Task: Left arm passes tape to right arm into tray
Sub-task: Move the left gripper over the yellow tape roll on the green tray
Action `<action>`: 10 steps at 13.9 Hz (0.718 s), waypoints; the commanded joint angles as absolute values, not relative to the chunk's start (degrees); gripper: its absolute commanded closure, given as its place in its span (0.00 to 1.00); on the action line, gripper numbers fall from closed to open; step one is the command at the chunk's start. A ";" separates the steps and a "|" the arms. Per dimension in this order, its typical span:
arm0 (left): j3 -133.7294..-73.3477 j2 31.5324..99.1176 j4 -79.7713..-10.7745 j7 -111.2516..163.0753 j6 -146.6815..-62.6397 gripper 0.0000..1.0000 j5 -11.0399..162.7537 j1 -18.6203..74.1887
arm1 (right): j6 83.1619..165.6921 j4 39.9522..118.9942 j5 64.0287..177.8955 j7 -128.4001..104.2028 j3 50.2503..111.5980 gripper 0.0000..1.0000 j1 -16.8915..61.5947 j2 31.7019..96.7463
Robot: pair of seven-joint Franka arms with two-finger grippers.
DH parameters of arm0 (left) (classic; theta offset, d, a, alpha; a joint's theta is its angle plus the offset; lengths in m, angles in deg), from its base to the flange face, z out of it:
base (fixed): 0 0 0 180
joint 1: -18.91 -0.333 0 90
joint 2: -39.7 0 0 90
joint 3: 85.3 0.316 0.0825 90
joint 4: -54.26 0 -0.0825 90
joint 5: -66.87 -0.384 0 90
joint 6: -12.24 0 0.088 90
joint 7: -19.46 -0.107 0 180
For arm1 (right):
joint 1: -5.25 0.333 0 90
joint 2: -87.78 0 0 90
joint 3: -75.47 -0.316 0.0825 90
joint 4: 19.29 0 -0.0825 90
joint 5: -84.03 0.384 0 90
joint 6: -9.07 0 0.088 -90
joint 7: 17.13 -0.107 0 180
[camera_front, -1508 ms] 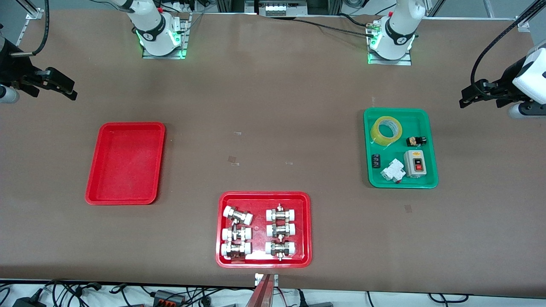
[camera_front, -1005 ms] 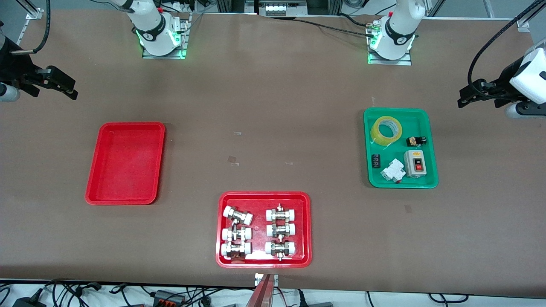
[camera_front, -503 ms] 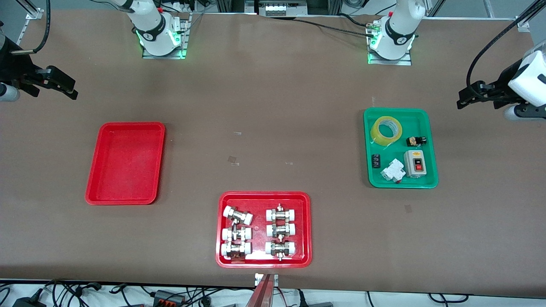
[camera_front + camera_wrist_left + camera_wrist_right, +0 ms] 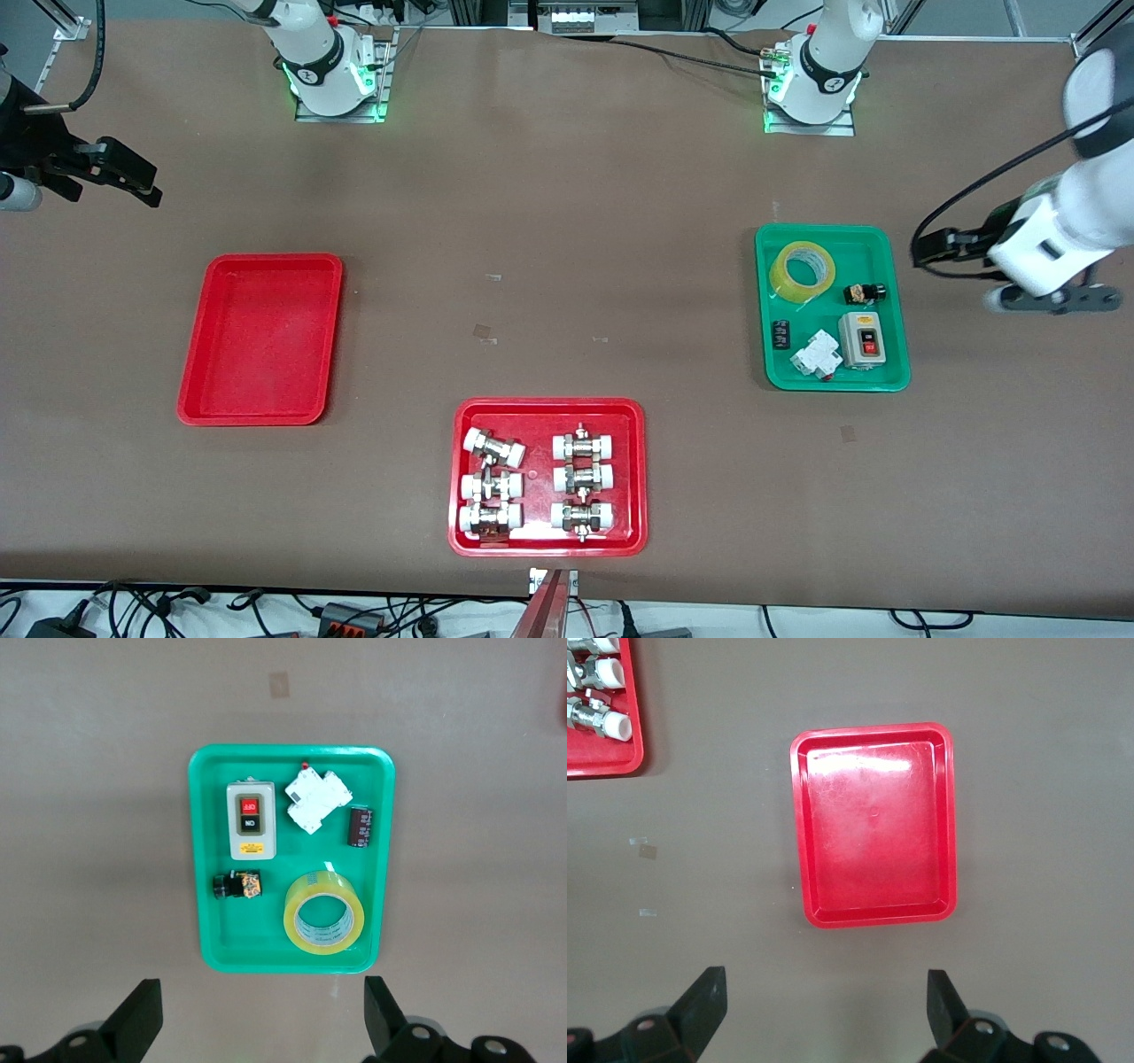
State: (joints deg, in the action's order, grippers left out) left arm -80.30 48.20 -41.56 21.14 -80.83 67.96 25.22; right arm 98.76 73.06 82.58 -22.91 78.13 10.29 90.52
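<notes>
1. The tape (image 4: pixel 802 271) lies flat in the green tray (image 4: pixel 893 306), in the corner nearest the left arm's base.
2. The left gripper (image 4: pixel 926 250) hovers beside the green tray, over bare table, fingers spread wide and holding nothing.
3. The right gripper (image 4: pixel 142 186) waits with fingers wide apart and empty, well apart from the green tray, near the red tray (image 4: pixel 261 338).

A green tray (image 4: pixel 893 306) holds a switch box (image 4: pixel 862 339); fittings (image 4: pixel 580 479) fill another
</notes>
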 commanded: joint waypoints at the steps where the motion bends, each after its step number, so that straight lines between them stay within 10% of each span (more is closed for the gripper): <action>1: -80.29 46.82 -51.69 21.22 -89.32 0.00 68.27 25.94 | 98.54 73.00 82.27 -22.49 77.93 0.00 10.18 90.85; 10: -83.81 45.33 -78.61 23.77 -114.48 0.00 68.45 25.77 | 98.54 72.82 82.36 -22.49 77.93 0.00 10.18 91.12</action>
State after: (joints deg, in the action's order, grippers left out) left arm -83.71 48.14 -73.33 23.35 -110.13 67.96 25.87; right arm 98.76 73.05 82.58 -22.91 78.13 10.29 90.56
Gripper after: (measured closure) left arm 0.000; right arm 0.000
